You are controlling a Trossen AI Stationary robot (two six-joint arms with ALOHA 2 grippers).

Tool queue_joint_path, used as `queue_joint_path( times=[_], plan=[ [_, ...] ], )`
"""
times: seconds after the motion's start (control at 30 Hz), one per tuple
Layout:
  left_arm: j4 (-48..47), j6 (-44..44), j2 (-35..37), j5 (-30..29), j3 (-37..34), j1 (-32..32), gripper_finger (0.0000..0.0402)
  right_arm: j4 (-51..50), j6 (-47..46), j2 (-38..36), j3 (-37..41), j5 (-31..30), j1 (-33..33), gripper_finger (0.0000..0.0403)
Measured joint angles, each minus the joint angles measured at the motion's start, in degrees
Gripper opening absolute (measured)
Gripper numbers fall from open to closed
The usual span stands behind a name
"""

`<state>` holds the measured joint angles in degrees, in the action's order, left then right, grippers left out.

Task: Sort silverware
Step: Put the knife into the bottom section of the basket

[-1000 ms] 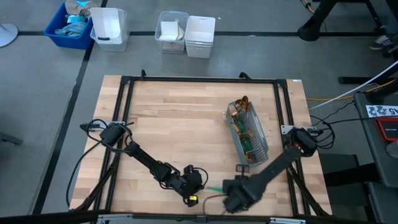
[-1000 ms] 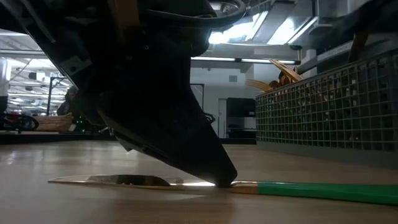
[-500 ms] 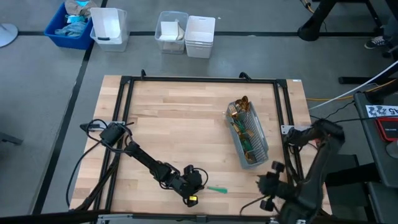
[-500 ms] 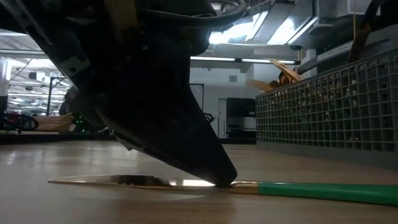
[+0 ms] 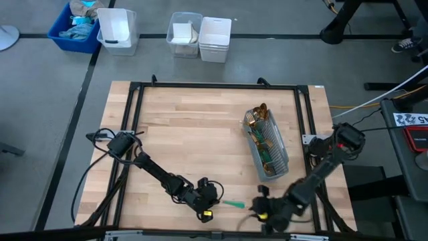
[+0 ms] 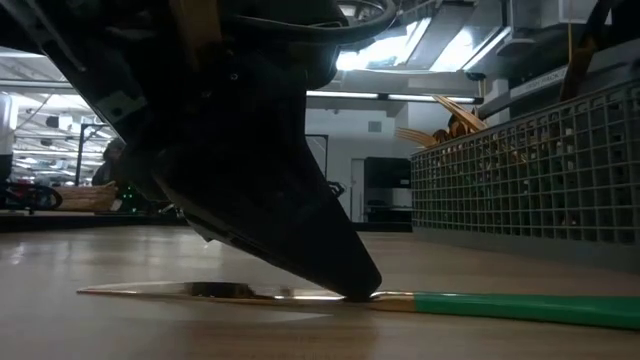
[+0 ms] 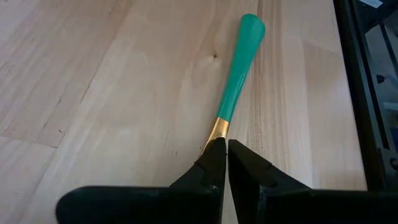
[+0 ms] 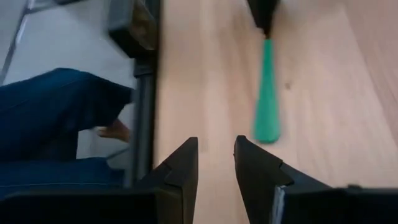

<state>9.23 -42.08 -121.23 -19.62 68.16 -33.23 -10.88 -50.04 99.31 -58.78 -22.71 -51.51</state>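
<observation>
On the pale wooden table (image 5: 194,134), at its six o'clock edge, we see a slim knife with a gold blade and teal-green handle (image 7: 239,68) lying flat. It looks light, stiff and slippery. The left gripper (image 7: 227,152) pinches its gold neck, jaws closed; handle points toward three o'clock. The right gripper (image 8: 216,163) moves nearby, jaws parted, empty.
</observation>
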Motion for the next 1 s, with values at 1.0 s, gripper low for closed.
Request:
queue_joint_path(
  times=[1.0],
  plan=[
    [0.32, -4.41, 0.00, 0.02, 0.04, 0.52, 0.0010, 1.63, 3.59, 6.44, 0.29, 17.31, 12.92, 0.0104]
  ],
)
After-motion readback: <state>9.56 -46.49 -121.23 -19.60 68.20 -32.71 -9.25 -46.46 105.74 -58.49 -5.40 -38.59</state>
